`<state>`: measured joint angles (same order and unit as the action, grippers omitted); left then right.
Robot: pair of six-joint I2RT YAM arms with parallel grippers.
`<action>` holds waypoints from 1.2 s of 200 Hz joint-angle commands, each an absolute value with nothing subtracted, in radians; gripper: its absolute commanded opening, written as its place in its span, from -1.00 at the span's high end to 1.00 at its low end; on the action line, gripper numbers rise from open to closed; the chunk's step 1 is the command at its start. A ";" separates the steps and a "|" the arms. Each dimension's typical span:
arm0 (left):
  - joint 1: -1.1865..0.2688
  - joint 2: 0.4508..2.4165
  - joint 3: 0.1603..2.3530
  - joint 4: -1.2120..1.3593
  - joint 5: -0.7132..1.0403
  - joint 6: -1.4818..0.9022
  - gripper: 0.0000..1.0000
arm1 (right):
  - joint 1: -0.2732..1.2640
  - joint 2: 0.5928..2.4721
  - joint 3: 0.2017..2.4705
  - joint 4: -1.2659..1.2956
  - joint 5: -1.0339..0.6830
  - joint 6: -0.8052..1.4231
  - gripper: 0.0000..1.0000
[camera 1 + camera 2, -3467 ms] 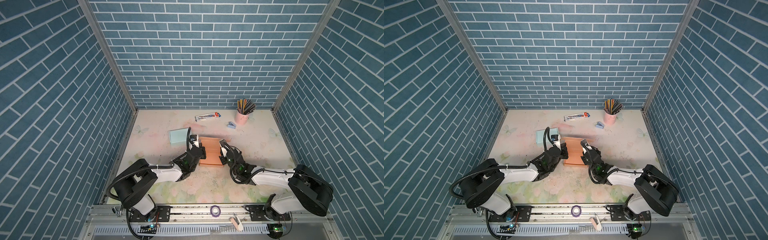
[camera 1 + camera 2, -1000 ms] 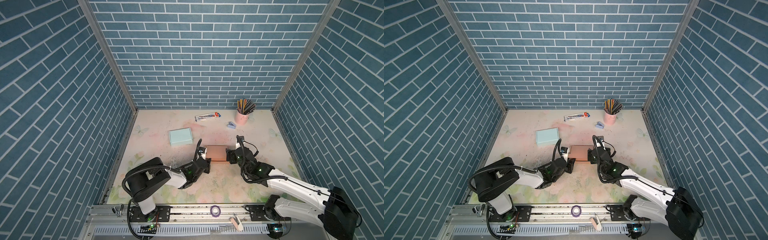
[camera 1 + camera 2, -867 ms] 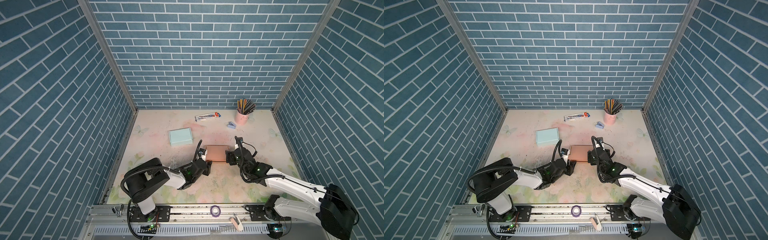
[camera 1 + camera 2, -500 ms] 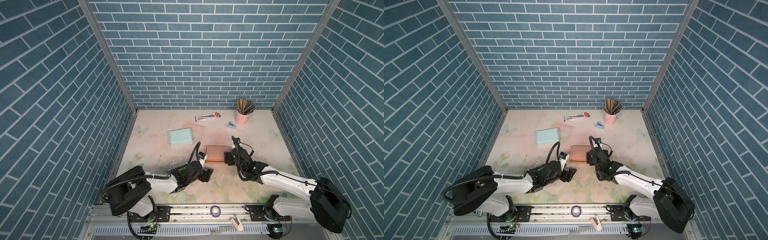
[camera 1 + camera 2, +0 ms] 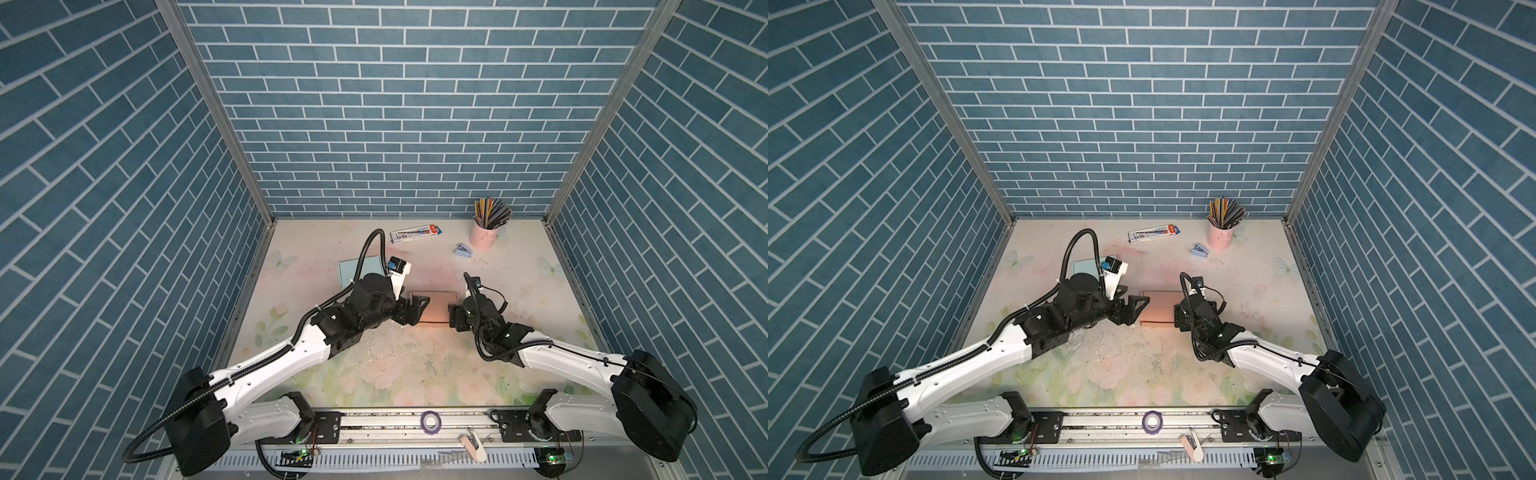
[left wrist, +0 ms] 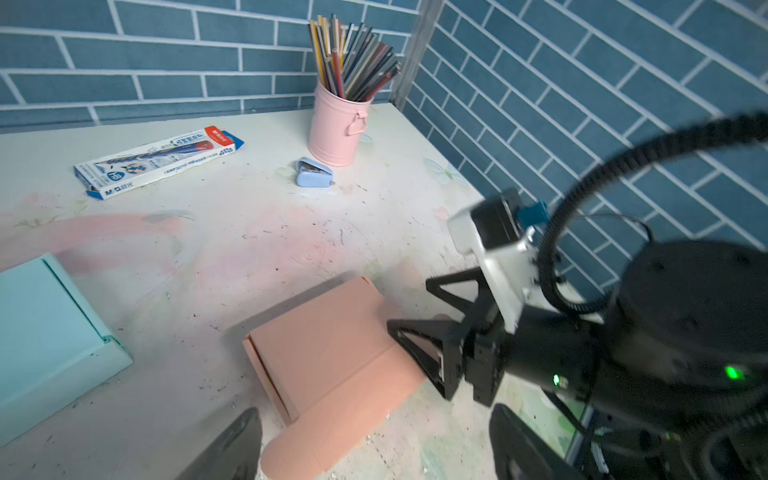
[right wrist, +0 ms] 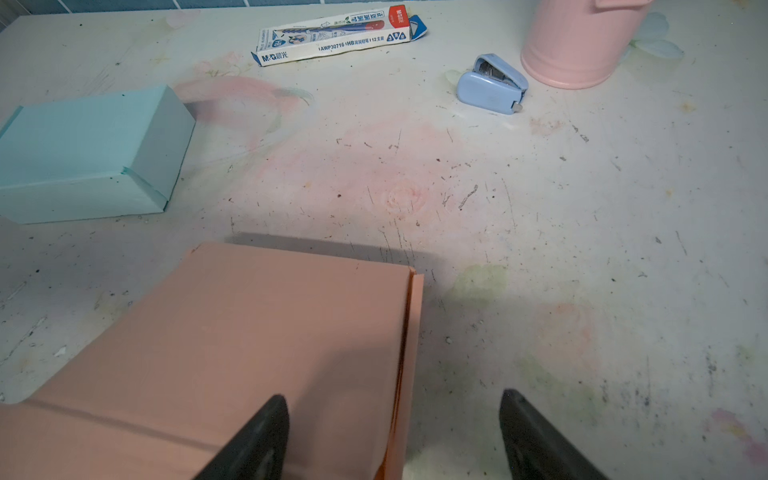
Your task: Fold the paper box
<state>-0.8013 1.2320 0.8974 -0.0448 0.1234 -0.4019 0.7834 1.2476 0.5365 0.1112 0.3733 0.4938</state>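
The salmon paper box (image 5: 432,305) (image 5: 1156,309) lies flat on the table between both arms. In the left wrist view the box (image 6: 328,345) has a rounded flap spread on the table toward the camera. My left gripper (image 5: 419,315) (image 5: 1137,311) (image 6: 374,453) is at the box's left end, open and holding nothing. My right gripper (image 5: 454,318) (image 5: 1177,318) (image 7: 395,440) is open at the box's right end. One of its fingers (image 7: 257,436) hangs over the box top (image 7: 232,345), the other stands over bare table.
A teal box (image 5: 353,270) (image 7: 83,158) sits behind the left arm. Along the back are a pencil carton (image 5: 415,235), a blue stapler (image 5: 463,249) and a pink cup of pencils (image 5: 484,232). A purple tape roll (image 5: 430,420) rests on the front rail.
My left gripper has opened wide; it dropped toward the front, then rose back to the box's left end. My right gripper shifted slightly right, still at the box's right end. The box shifted slightly right and its lid came down.
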 commanded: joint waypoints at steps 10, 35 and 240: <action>-0.723 1.397 0.917 -0.023 0.217 -0.502 -0.69 | 0.776 1.269 0.522 0.133 0.354 0.534 -0.61; -0.697 1.518 0.927 0.038 0.172 -0.523 -0.59 | 0.768 1.275 0.522 0.139 0.337 0.534 -0.60; -0.684 1.756 0.785 0.308 0.203 -0.603 0.02 | 0.641 1.338 0.456 0.275 0.125 0.660 -0.54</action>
